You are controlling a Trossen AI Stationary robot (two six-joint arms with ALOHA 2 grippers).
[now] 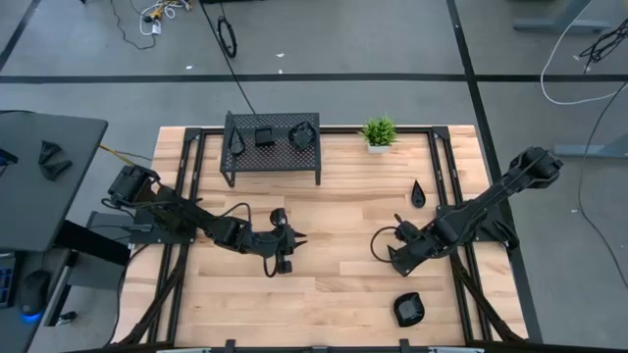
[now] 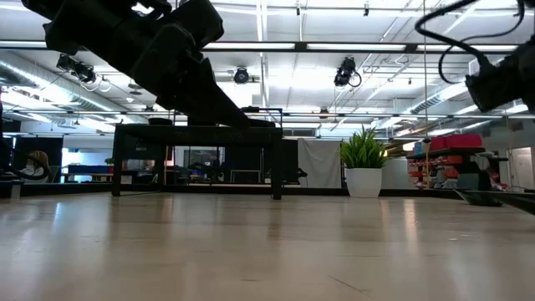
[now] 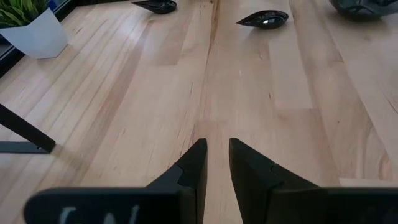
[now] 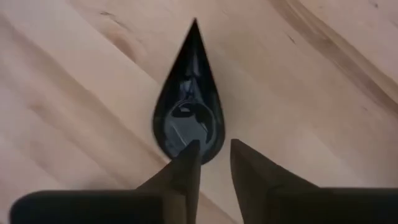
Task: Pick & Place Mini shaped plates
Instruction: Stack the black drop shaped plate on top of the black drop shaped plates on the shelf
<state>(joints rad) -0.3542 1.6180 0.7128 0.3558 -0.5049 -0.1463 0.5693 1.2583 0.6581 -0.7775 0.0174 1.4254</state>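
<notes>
A glossy black teardrop-shaped mini plate (image 4: pixel 188 106) is seen on the wooden tabletop (image 4: pixel 323 93), rounded end below the open right claw (image 4: pixel 209 152), long axis pointing straight away; the left claw (image 3: pixel 214 158), slightly apart, waits empty.

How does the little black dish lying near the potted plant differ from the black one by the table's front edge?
The teardrop dish by the plant ends in one sharp point; the front-edge dish is a rounded, squarish blob. The teardrop dish looks narrower and smaller, the front-edge dish broader. Both are glossy black and lie on the table.
</notes>
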